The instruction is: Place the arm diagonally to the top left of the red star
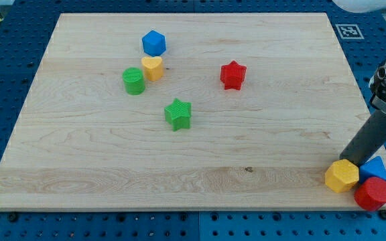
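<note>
No claw on this rig, so nothing to open or close: your tip (349,161) sits at the counter's (193,194) bottom right, touching the yellow block (342,176). The red star (233,75) lies well apart, up and to the view's left; your spot is nearer the camera.

— Where's my tip (351,161)?
— Bottom right of the surface (280,134), touching a hexagon (342,176).
— And the stars?
— Mid-surface: one (233,75) up-right of the other (178,114).
</note>
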Controlling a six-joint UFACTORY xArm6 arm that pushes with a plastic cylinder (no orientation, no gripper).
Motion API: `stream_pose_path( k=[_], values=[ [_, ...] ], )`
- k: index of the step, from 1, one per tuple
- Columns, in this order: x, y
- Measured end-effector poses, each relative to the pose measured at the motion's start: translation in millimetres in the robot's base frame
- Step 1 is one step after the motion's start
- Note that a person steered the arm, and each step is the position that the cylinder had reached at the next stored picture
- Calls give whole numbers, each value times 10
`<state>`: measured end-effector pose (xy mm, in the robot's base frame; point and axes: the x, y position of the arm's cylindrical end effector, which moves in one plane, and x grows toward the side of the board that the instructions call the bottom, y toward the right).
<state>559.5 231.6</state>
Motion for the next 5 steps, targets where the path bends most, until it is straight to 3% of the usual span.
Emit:
stream_pose_path(
  k=[2,5],
  values=[
    [-686,-256],
    [-1836,-1294]
  ],
)
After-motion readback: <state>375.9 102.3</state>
